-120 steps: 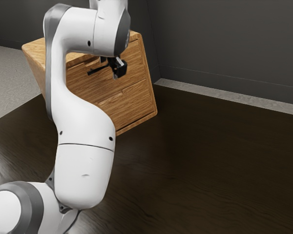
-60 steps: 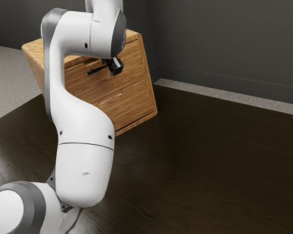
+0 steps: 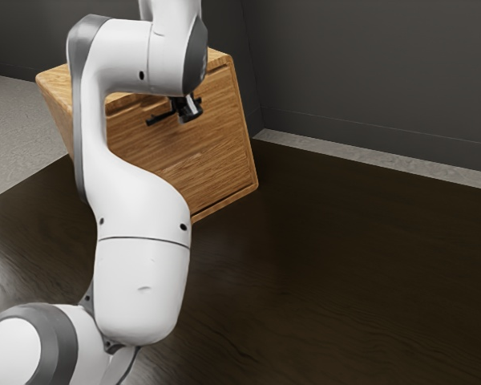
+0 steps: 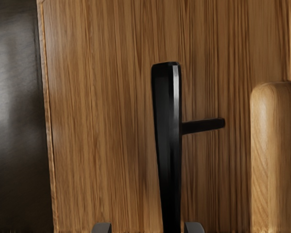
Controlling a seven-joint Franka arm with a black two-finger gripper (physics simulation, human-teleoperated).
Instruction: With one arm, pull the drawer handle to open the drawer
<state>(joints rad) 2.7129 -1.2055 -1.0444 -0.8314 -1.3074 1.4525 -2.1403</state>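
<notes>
Here, desk (image 3: pixel 345 265): a dark, glossy wood-grain surface that carries the cabinet and the arm's base. A pale strip (image 3: pixel 385 156) runs along its far edge under a dark wall (image 3: pixel 369 64).
Arm (image 3: pixel 136 241): white with grey joints. It rises from the desk's near left corner in the exterior view and bends up and over to the cabinet's front.
Cabinet (image 3: pixel 216 160): a light wooden box at the desk's far left corner, seen at a slant, with its front turned toward the arm.
Drawer front (image 4: pixel 111 121): the upper part of the cabinet's front, bare wood grain behind the handle. I cannot tell whether it stands out from the cabinet.
Rounded wooden piece (image 4: pixel 275 155): just beside the handle in the wrist view. What it is I cannot tell.
Drawer handle (image 3: pixel 162 117): a slim black bar on the upper part of the cabinet's front, held off the wood by a short black post (image 4: pixel 202 126).
End effector (image 3: pixel 188 112): black, at the handle's end nearer the exterior view's right. It is open and straddles the bar.
Fingertips (image 4: pixel 101 227): one on each side of the bar. One shows a clear gap of wood between it and the bar. The other sits close beside the bar, and whether it touches cannot be told.
</notes>
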